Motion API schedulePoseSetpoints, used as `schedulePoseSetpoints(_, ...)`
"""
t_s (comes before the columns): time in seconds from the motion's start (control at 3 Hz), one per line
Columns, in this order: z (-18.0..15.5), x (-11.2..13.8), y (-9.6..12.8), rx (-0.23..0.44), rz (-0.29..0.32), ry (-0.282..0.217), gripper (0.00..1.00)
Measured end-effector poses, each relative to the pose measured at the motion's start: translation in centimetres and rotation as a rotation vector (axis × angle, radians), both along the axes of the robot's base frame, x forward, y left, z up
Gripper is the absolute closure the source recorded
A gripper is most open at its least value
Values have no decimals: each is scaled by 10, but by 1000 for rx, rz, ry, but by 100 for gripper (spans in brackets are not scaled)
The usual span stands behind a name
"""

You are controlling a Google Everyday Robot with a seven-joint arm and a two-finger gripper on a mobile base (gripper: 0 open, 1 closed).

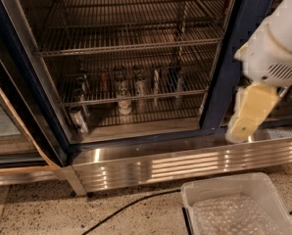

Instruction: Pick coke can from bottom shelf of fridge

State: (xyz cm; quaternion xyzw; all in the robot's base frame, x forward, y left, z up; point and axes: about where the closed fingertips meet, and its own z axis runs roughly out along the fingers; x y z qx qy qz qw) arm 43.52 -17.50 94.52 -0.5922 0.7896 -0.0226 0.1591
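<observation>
Camera view: the white arm enters from the upper right of the frame. Its gripper hangs pointing down and left, in front of the dark blue door frame of the fridge, outside the open compartment. Only one cream-yellow pad side shows, so I cannot tell whether it is open or closed; it holds nothing that can be seen.

The coke can looks to be the reddish one standing second from the left in a row of cans on the bottom shelf, left of centre and well apart from the gripper. A white can with a red label stands in front of the row at the shelf's front rail.

Below the shelf runs the ribbed steel base, then speckled floor with a dark cable. A clear plastic tub sits at the lower right.
</observation>
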Motion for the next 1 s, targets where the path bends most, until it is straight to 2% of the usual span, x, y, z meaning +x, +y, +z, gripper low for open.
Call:
schedulePoseSetpoints(0.33, -46, -10, 37, 26, 5, 50, 0)
schedulePoseSetpoints(0.67, -89, -17, 70, 63, 37, 63, 0)
schedulePoseSetpoints(1.0, -144, -24, 92, 100, 83, 59, 0)
